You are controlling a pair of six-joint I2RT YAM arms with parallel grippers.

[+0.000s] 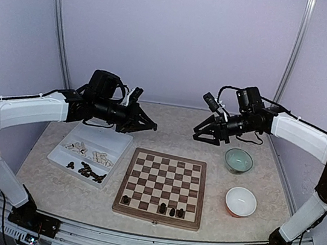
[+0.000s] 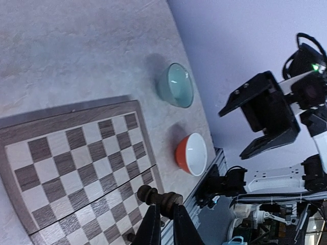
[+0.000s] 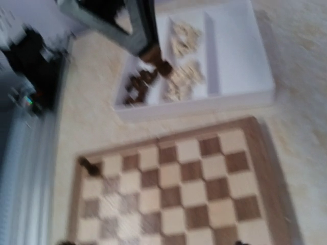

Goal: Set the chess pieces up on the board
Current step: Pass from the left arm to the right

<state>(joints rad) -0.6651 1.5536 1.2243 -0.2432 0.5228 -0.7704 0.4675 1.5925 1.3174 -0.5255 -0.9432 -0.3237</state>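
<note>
Working over a pale mottled tabletop (image 1: 169, 123), inside lilac walls (image 1: 175, 39). Pinching a dark chess piece (image 2: 153, 196) by one end between the pressed-in fingers of the left gripper (image 2: 164, 209), aloft near the far left corner of the board (image 1: 162, 177), touching no square. Risking, probably, a swivel in so slim a grip, then a tilted landing and a topple on release. Risking too a knock against the four dark pieces (image 1: 171, 211) standing along the near row while lowering beside them. Showing turned dark wood with a knobbed head, jutting sideways from the fingertips rather than hanging upright. Lying at left in the white tray (image 1: 118, 143): more dark pieces (image 1: 89, 172) and cream pieces (image 1: 101, 157). Hovering far right, near the teal bowl (image 1: 238, 160) and orange bowl (image 1: 240, 201): the right gripper (image 2: 231, 135), spreading its fingers and holding nothing.
</note>
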